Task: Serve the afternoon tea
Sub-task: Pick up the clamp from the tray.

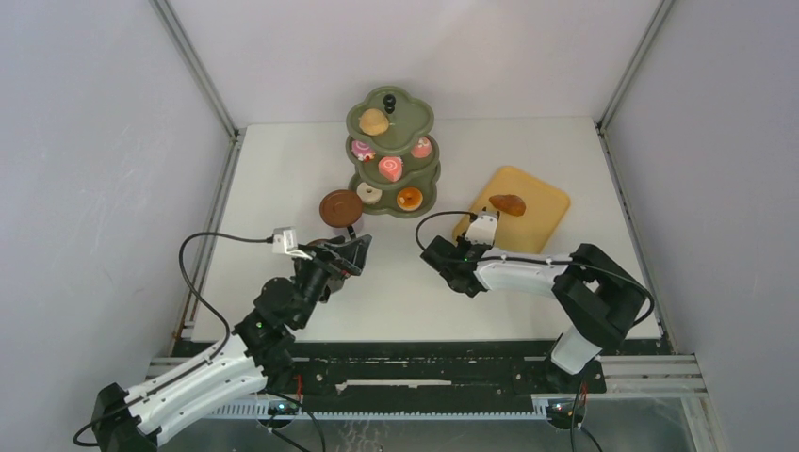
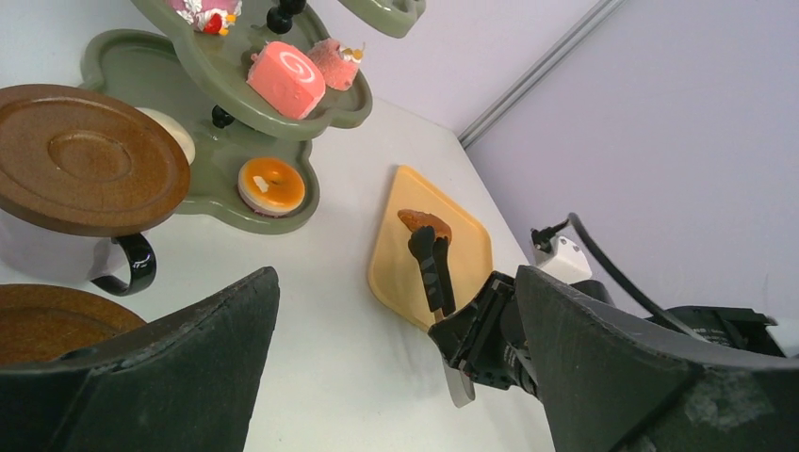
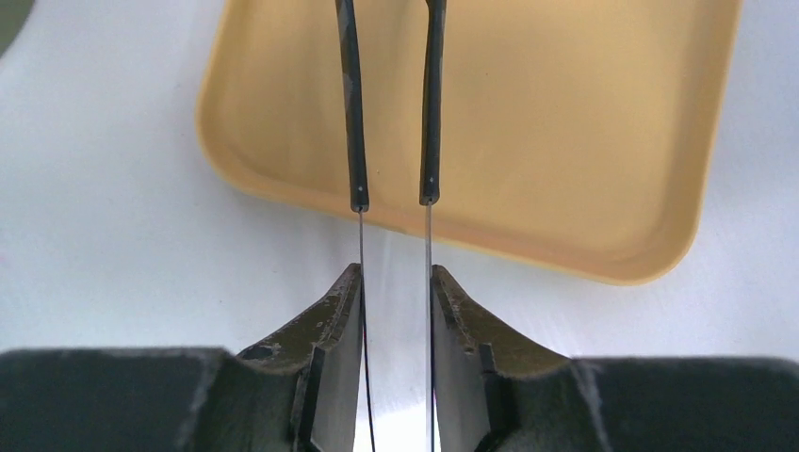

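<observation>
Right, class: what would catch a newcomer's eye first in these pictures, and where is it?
The olive-green three-tier stand at the far middle of the table, loaded with pink swirl cakes and donuts. To its right, the right tool holds black tongs reaching toward a brown bun on the orange-yellow tray.

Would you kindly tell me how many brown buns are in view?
2. One bun sits on the stand's top tier; a second bun lies on the tray. More could hide under the tiers.

Olive stand (image 1: 415, 121) upright (pink cake (image 1: 390, 168) mid-tier); brown bun (image 1: 507, 204) on tray (image 1: 545, 202).
</observation>
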Robot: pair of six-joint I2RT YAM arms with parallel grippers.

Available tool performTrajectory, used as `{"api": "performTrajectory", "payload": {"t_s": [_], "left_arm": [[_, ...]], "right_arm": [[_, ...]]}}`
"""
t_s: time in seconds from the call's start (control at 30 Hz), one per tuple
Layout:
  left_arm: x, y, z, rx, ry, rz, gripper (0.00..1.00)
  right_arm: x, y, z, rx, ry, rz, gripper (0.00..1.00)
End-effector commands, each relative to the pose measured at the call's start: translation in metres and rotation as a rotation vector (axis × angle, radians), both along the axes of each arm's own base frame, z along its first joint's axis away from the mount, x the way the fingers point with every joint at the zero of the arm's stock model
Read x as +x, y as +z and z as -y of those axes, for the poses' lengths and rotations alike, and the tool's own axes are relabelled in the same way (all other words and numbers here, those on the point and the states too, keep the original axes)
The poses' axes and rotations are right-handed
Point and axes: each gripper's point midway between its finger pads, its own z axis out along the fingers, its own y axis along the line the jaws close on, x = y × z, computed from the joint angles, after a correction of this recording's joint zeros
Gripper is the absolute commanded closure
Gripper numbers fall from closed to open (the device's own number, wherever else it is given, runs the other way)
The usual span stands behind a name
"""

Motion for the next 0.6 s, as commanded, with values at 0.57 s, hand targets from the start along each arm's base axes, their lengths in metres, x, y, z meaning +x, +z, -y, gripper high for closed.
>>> {"api": "performTrajectory", "payload": {"t_s": [0.57], "left_arm": [[-0.005, 0.018, -0.002, -0.035, -0.013, 0.034, 0.00]], "right_arm": [[0.017, 0.031, 0.047, 0.270, -0.142, -0.009, 0.63]]}}
